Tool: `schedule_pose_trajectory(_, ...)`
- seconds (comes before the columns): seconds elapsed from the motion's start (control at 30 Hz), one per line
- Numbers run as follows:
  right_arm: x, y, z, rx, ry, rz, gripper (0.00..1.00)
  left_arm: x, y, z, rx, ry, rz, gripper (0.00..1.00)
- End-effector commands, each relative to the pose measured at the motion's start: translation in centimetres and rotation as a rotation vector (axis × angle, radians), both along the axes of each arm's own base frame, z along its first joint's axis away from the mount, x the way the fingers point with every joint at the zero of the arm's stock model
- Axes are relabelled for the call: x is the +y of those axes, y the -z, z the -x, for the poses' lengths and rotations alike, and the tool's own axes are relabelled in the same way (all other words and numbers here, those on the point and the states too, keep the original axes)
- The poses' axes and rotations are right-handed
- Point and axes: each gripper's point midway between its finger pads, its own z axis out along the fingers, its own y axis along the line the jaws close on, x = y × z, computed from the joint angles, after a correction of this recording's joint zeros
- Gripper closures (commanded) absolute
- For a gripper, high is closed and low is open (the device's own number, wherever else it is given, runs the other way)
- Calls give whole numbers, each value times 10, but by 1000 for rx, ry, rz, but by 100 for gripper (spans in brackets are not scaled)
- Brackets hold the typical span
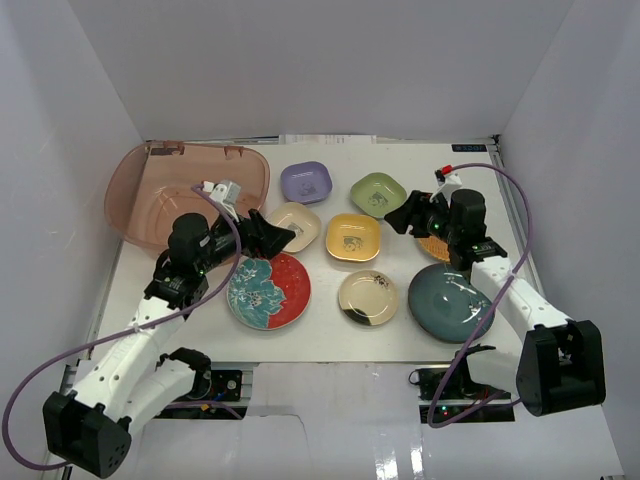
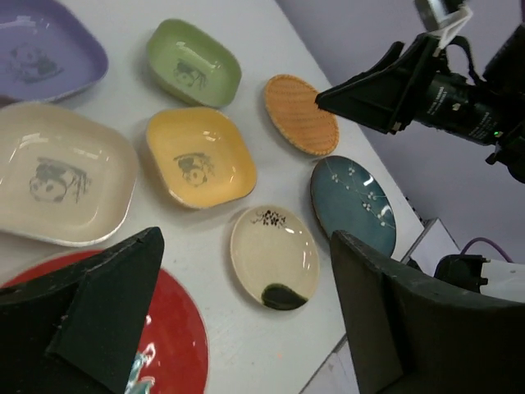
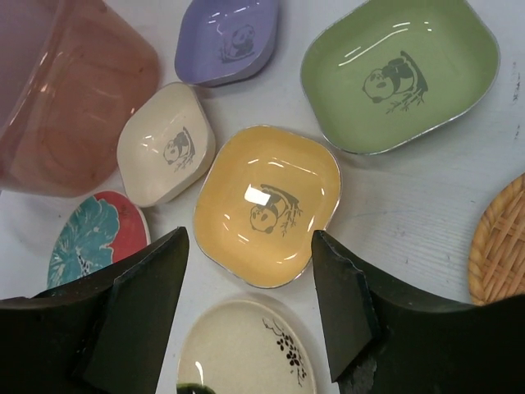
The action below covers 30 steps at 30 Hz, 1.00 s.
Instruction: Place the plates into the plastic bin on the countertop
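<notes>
Eight plates point(image 1: 353, 237) lie on white countertop point(image 1: 322, 338) between white walls point(image 1: 300, 70).

Jaws spread wide above yellow dish point(image 3: 267, 205); green dish point(image 3: 399, 75), purple dish point(image 3: 228, 38), cream dish point(image 3: 166, 144), bin point(image 3: 70, 98) beyond.

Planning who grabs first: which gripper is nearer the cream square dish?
Left. The left gripper sits at the left edge of the cream dish; the right gripper is beyond the yellow dish, farther right.

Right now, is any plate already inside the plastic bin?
No, the plastic bin shows only a bare inside in the top view.
</notes>
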Motion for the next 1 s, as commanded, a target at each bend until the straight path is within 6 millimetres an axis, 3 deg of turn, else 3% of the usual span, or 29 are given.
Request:
schedule_pose_trajectory(0.0, 5, -20, -10, -104, 25, -25, 33, 20, -4, 14, 159, -118, 10, 10)
schedule_pose_trajectory(0.03, 6, -14, -6, -99, 20, -24, 33, 33, 20, 20, 282, -198, -44, 24)
schedule_pose_trajectory(0.07, 11, -12, -3, -99, 1, -29, 33, 37, 28, 24, 343, -233, -48, 27)
schedule_pose_trajectory(0.13, 19, -11, 2, -100, -23, -44, 33, 51, 60, 41, 535, -342, -32, 46)
schedule_pose_trajectory(0.2, 27, -8, 11, -95, -59, -54, 33, 66, 85, 53, 686, -470, -25, 50)
schedule_pose_trajectory(0.23, 29, -9, 13, -100, -70, -56, 33, 79, 109, 69, 784, -536, -79, 50)
schedule_pose_trajectory(0.27, 34, -8, 18, -98, -89, -55, 33, 93, 118, 71, 803, -622, -98, 49)
schedule_pose_trajectory(0.33, 37, -11, 21, -110, -104, -44, 32, 100, 133, 83, 881, -681, -94, 44)
schedule_pose_trajectory(0.57, 48, -13, 33, -116, -162, -50, 30, 107, 180, 116, 1098, -774, -110, 41)
schedule_pose_trajectory(0.7, 47, -8, 35, -108, -168, -37, 30, 100, 204, 137, 1216, -774, -60, 29)
schedule_pose_trajectory(0.87, 55, -5, 40, -89, -217, -62, 30, 99, 220, 138, 1239, -815, 10, 24)
schedule_pose_trajectory(0.97, 57, -2, 42, -79, -231, -71, 29, 100, 237, 128, 1182, -827, 63, 23)
